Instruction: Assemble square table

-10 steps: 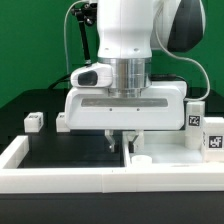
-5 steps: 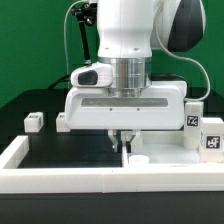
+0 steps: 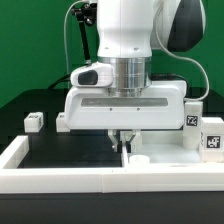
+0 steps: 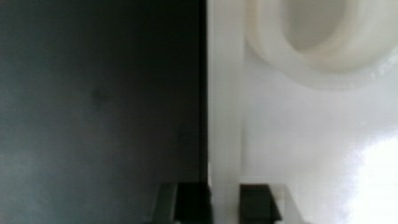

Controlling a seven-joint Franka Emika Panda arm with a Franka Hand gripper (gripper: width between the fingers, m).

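The square table's white slab lies on the black surface at the exterior view's right. My gripper points straight down and is shut on the slab's left edge. In the wrist view the slab fills one side, with a round recess showing. The two dark fingertips stand on either side of the slab's edge, and my gripper pinches it. One small white leg sits at the exterior view's left. Two tagged legs stand at its right.
A long white rail borders the black surface along the front and the exterior view's left side. Another small white piece sits behind my gripper's body. The arm's wide white hand hides much of the middle.
The fingers have drawn together onto the slab's edge. The arm has otherwise stayed put, but the slab and the tagged legs have shifted slightly left.
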